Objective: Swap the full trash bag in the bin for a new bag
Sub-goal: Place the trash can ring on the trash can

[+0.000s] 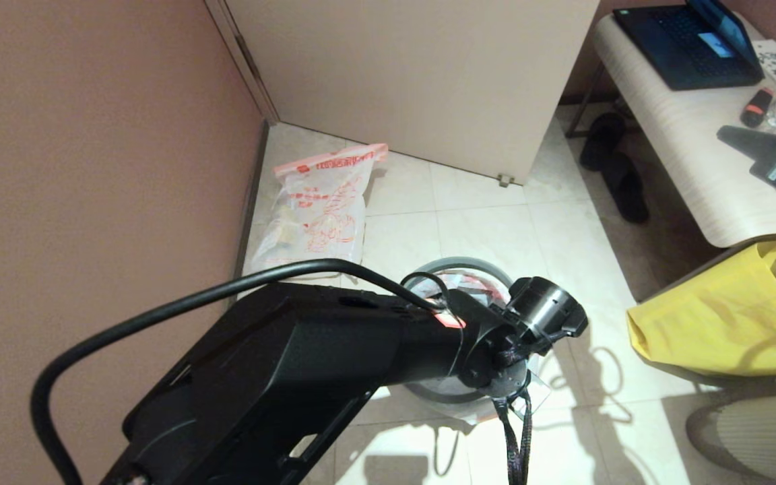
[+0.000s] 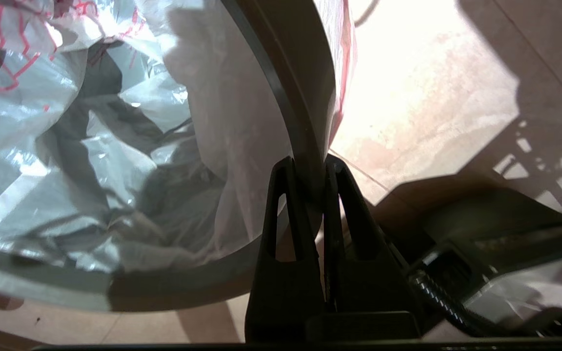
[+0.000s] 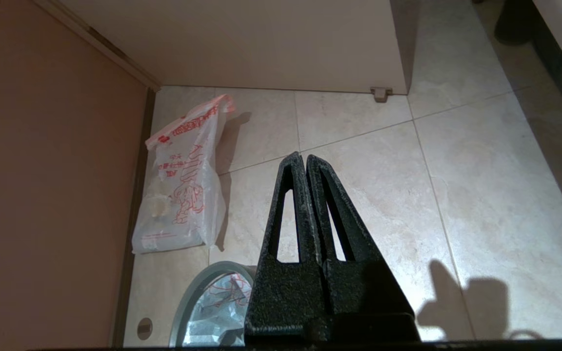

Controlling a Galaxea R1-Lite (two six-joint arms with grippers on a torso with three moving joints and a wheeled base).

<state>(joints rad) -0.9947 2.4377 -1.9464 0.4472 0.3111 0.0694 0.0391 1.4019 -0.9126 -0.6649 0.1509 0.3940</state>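
The grey rim ring [image 2: 310, 97] of the bin [image 1: 459, 266] at frame centre is pinched by the left gripper [image 2: 310, 168], with the new bag [image 2: 115, 146] lining the inside and folded over the edge. The full trash bag [image 1: 320, 209] is seen upper left, on the floor tiles [image 1: 482, 222] against the wall [image 1: 91, 168]. The right gripper [image 3: 300, 158] is held above the floor, fingers closed together, empty.

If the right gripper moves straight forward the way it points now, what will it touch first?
Probably the bare floor tiles: the right gripper, shut and empty, points past the bin and beside the full trash bag, toward the door. Depth is unclear.
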